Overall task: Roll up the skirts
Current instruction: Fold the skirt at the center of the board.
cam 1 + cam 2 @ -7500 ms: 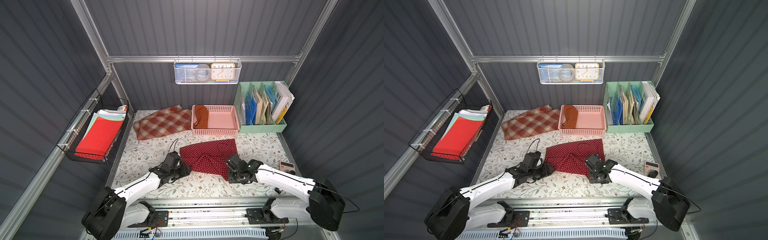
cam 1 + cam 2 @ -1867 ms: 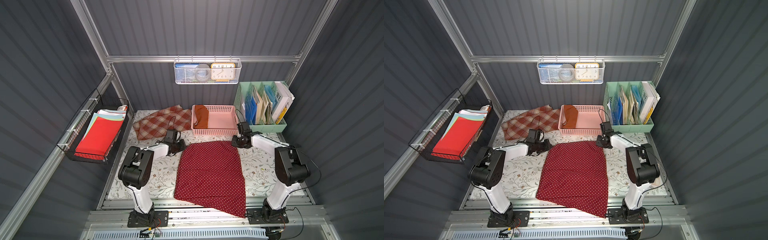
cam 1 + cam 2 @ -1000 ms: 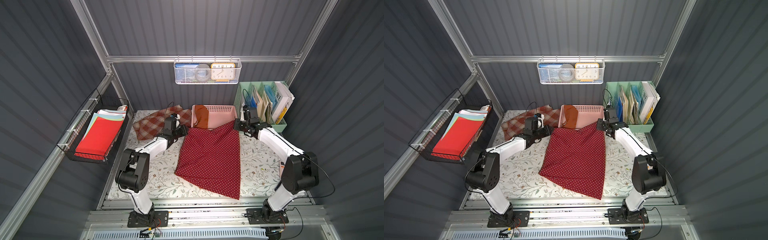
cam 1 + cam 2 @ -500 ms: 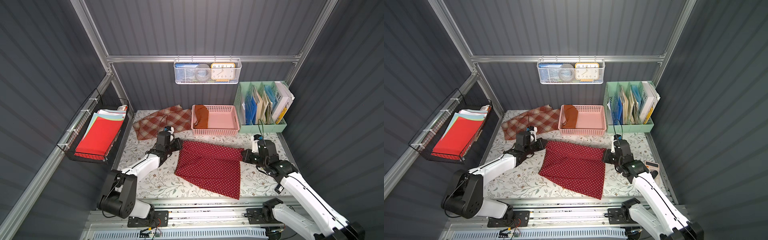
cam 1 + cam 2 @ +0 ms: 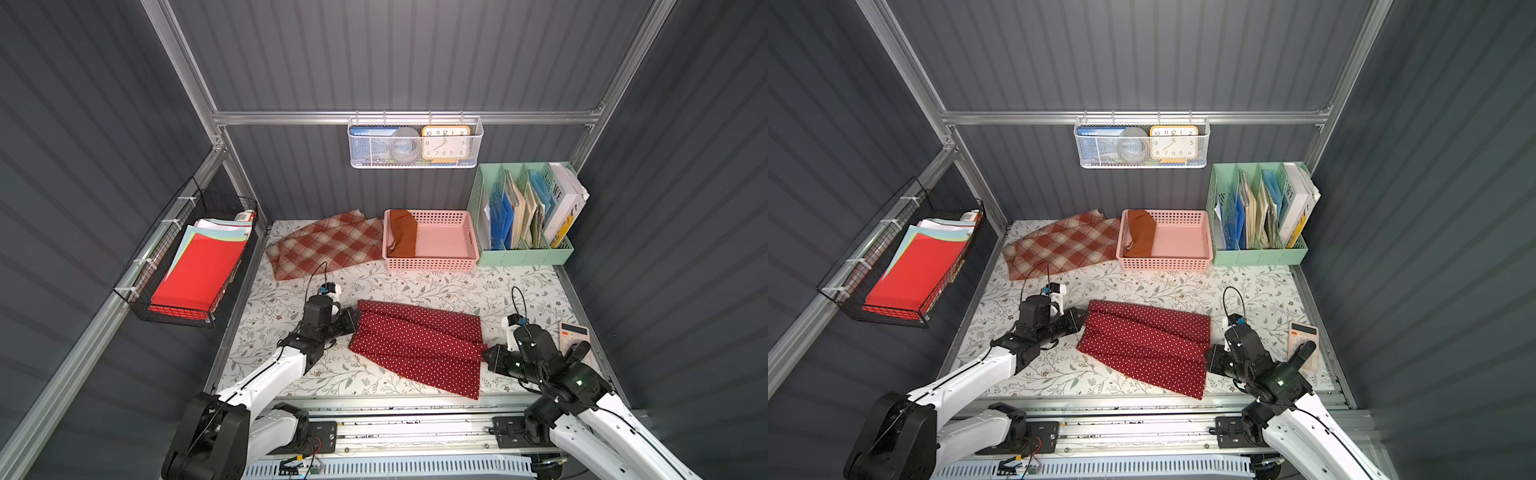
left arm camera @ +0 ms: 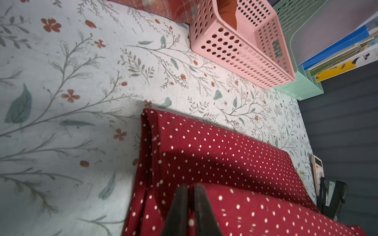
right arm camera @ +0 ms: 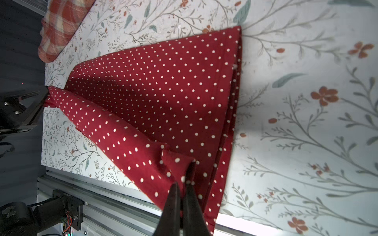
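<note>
The polka-dot skirt [image 5: 415, 345], folded over in the middle of the tabletop [image 5: 519, 286], is pinched at opposite ends by the left claw [image 6: 190, 187] and the right claw [image 7: 184, 173]; no roll is formed yet. The plaid skirt [image 5: 328, 247] lies flat at the back, untouched. The rust-orange skirt [image 5: 403, 239] is bundled in the pink basket [image 5: 428, 264]; whether it is properly rolled cannot be made out.

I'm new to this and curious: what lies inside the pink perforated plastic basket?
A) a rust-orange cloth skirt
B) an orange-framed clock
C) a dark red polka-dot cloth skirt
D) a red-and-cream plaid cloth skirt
A: the rust-orange cloth skirt lies in the pink perforated plastic basket, while the red-and-cream plaid cloth skirt and the dark red polka-dot cloth skirt are outside it.
</note>
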You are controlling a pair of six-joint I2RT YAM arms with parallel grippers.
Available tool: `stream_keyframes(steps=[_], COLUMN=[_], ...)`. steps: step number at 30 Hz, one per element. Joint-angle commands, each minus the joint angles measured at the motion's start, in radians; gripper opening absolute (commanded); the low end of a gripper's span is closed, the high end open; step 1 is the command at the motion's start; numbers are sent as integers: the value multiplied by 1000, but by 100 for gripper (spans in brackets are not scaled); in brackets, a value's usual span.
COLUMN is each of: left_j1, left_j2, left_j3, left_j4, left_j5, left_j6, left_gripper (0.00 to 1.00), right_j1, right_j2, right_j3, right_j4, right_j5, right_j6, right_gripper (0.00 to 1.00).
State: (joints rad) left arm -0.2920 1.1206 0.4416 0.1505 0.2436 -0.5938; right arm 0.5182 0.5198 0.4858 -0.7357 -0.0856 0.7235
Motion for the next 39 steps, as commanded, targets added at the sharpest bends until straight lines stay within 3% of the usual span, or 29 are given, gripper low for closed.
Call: stream_keyframes(steps=[1,7,10,13,15,18,20,26,29,32,34,37,39], left_j1=[-3,-2,-3,-3,-2,-3,-2,-1,-1,-1,-1,-1,-1], left_j2=[-56,-98,-101,-131,-153,-177,-193,-174,-129,-86,-60,-9,40], left_j3=[-37,-82,-115,-132,-133,-130,-120,-51,0,59,98,149,171], left_j4=[-20,-55,-67,-91,-133,-181,-206,-233,-212,-206,-203,-166,-121], left_j5=[-6,6,6,4,0,-14,-35,-80,-85,-109,-131,-110,-66], left_j6=[-26,-26,-27,-31,-28,-34,-52,-48,-34,-24,-14,-9,-13], left_gripper=[0,0,6,25,51,59,67,63,51,21,9,5,4], right_j1=[31,143,212,281,313,350,379,480,512,541,580,691,708], right_j2=[-8,-18,-34,-63,-71,-75,-72,-101,-135,-162,-162,-190,-189], right_j3=[-26,-67,-96,-128,-147,-157,-163,-166,-134,-160,-198,-143,-76], right_j4=[-59,-71,-82,-99,-108,-99,-91,-140,-167,-104,-56,-132,-181], right_j5=[30,66,92,110,116,105,97,102,140,83,46,202,318], right_j6=[98,184,239,293,313,337,351,409,428,450,468,504,482], right_gripper=[0,0,0,0,3,15,28,36,32,25,20,19,20])
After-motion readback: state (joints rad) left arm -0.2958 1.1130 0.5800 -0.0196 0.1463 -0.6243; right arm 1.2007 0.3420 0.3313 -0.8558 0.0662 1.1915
